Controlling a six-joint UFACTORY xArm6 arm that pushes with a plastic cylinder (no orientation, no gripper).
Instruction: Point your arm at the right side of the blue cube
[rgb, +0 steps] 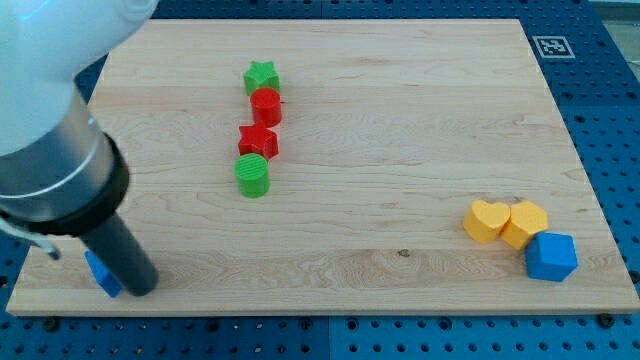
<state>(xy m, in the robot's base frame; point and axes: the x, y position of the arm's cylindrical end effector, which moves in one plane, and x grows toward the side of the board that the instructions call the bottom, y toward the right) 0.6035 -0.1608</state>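
The blue cube (551, 257) sits near the board's bottom right corner, touching a yellow block (526, 221) on its upper left. My tip (143, 288) is at the view's bottom left, far to the left of the cube. It rests just right of a small blue block (101, 273) that the rod partly hides, so its shape is unclear. The rod and the arm's white body fill the view's left edge.
A yellow heart (486, 220) lies left of the yellow block. A column stands upper middle: green star (261, 76), red cylinder (266, 105), red star (258, 141), green cylinder (253, 175). The wooden board (400, 120) ends close to the cube's right and bottom.
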